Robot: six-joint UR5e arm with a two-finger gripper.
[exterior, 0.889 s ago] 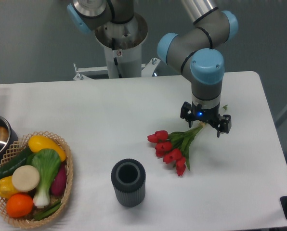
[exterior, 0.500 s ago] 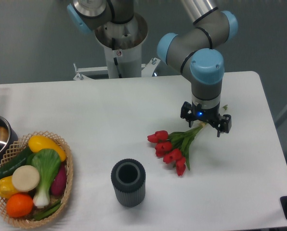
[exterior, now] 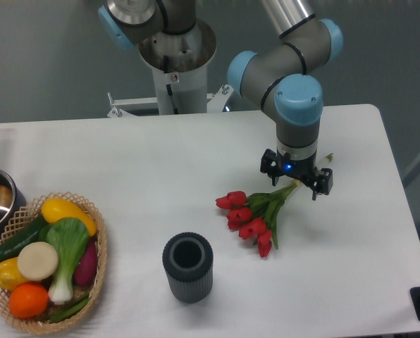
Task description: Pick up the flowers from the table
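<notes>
Tool over the stems of the flowers on the desk.
Nearest, a dark ribbed cup (exterior: 187, 267) stands beside a basket (exterior: 97, 271) of vegetables. Beyond, the flowers (exterior: 256, 215) lie on the white desk (exterior: 161, 162), red buds toward the cup, stems running under the tool (exterior: 295, 180); it is spread, not pinching them.

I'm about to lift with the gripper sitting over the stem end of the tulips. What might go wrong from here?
1. The gripper sits over the thin stems, far from the red buds; the flowers may droop or swing bud-end down when raised.
2. The fingers are spread, not closed on the stems, so the lift may come up empty.
3. Loose stems might slip out, leaving some on the table.
</notes>
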